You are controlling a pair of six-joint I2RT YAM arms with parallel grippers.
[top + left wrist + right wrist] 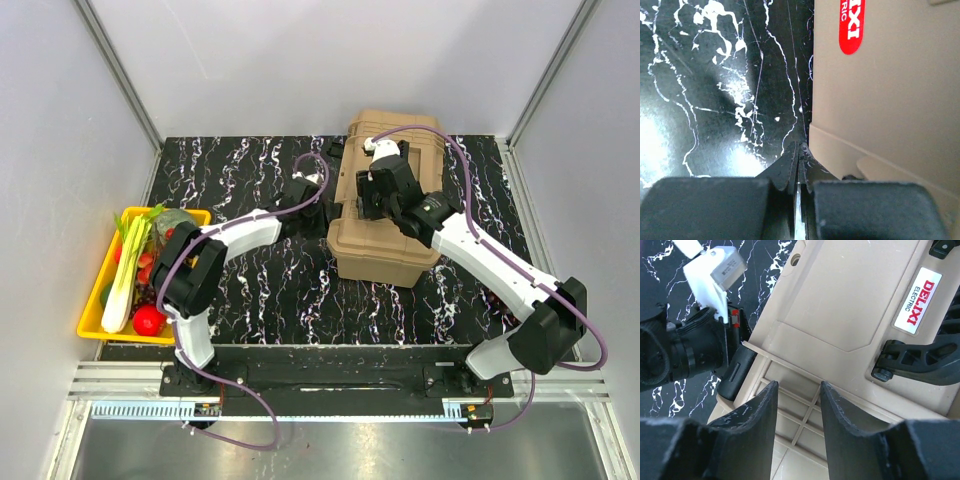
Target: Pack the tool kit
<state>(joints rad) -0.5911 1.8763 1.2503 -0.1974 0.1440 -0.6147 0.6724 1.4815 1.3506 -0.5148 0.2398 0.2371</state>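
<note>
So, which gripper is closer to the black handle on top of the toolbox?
Right. The right gripper hovers open above the toolbox lid, with the black handle just beside it. The left gripper is shut, low beside the toolbox's side wall, away from the lid.

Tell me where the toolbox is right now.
In the top view the tan toolbox stands right of centre on the marbled table, under the right gripper, with the shut left gripper beside its left wall and the yellow tray far left.
</note>
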